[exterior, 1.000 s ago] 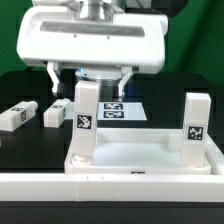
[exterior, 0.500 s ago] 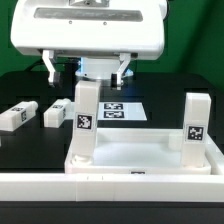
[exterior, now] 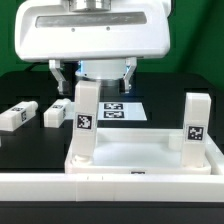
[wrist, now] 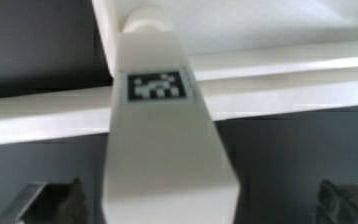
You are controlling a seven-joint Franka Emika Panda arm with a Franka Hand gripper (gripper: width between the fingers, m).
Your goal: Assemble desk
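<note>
Noted tool (exterior: pixel 95 88) higher than 0.5 s ago, hanging over upright leg (exterior: pixel 86 125). Found fingers spread wide either side of its head, clamped on nothing. Placed that leg in a corner socket of tray-like top (exterior: pixel 140 155), exterior view's left; second upright leg (exterior: pixel 197 125) at right corner. Counted loose leg (exterior: pixel 17 116) and other loose leg (exterior: pixel 57 113) lying on black desk (exterior: pixel 30 145).

Bright, even light fills the exterior view, and the white desk top (exterior: pixel 140 160) nearly washes out against the black table (exterior: pixel 20 150), with only soft grey shading. The wrist view is dimmer and blurred: the leg (wrist: pixel 158 130) looks soft-edged and its tag smeared.
</note>
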